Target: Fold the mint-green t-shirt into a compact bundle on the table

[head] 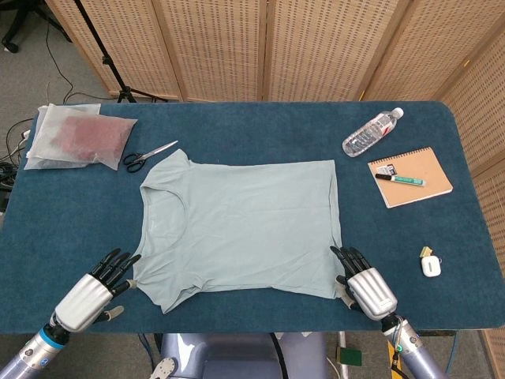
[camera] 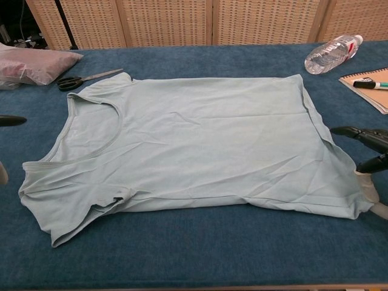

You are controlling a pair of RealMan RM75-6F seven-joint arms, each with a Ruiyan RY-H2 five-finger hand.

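The left hand (head: 93,288) is low at the near left of the table (head: 260,118). Its fingers (head: 118,263) are spread apart and point toward the shirt. It holds nothing. It sits just beside the near sleeve but does not touch it yet, as far as I can see.

The shirt (head: 245,225) lies flat in the middle of the table. Its neck hole is on the left side and its bottom hem is on the right. It is not folded yet. It looks thin, soft and light. It will flop and bend as soon as it is lifted, and it will not hold its shape. It may slide a little or bunch up on the blue cloth. It will not break, so a firm pinch is fine. Good places to hold are the two near corners: the sleeve on the left and the hem corner on the right. Then the near edge could be lifted and laid over toward the far edge.

The right hand (head: 364,286) is at the near right corner of the shirt. Its fingers (camera: 357,133) are apart and rest at the hem edge. I cannot tell if it has pinched the cloth there yet.
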